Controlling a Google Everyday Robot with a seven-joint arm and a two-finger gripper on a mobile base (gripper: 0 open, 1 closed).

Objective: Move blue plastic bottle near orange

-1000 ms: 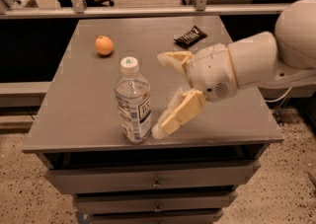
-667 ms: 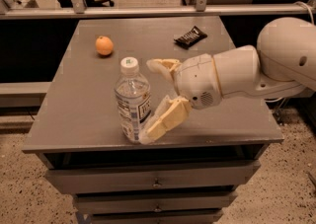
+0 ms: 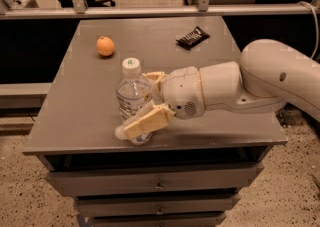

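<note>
The two-finger gripper (image 3: pixel 134 105) with cream-coloured fingers is low over the front part of the grey square table top (image 3: pixel 75 96). It is carried on a thick white arm (image 3: pixel 260 81) that reaches in from the right side of the view.

The fingers are spread wide apart. The near finger (image 3: pixel 145 122) lies across the front of the bottle's lower body, angled down toward the table's front edge. The far finger (image 3: pixel 156 76) shows behind the bottle at shoulder height.

The blue plastic bottle (image 3: pixel 132 93), a clear water bottle with a white screw cap and a white label with dark print, stands upright between the two fingers. Whether either finger presses on the bottle cannot be told. Its base appears to rest on the table just below the near finger, close to the front edge.

The small round orange (image 3: pixel 105 46) lies on the table beyond the gripper, toward the far edge and somewhat to the left of it as seen. It is well apart from the bottle and from both fingers.

A flat dark snack wrapper (image 3: pixel 192 37) lies beyond the gripper toward the far right part of the table, past the gripper's white wrist housing (image 3: pixel 182 96) and well apart from the orange.

Below the gripper, under the table's front edge, grey drawer fronts (image 3: pixel 160 183) with small metal pulls are stacked one above another. A metal rail (image 3: pixel 150 11) runs across the view behind the table, on the far side from the gripper. Speckled floor (image 3: pixel 30 196) shows to the lower left.
</note>
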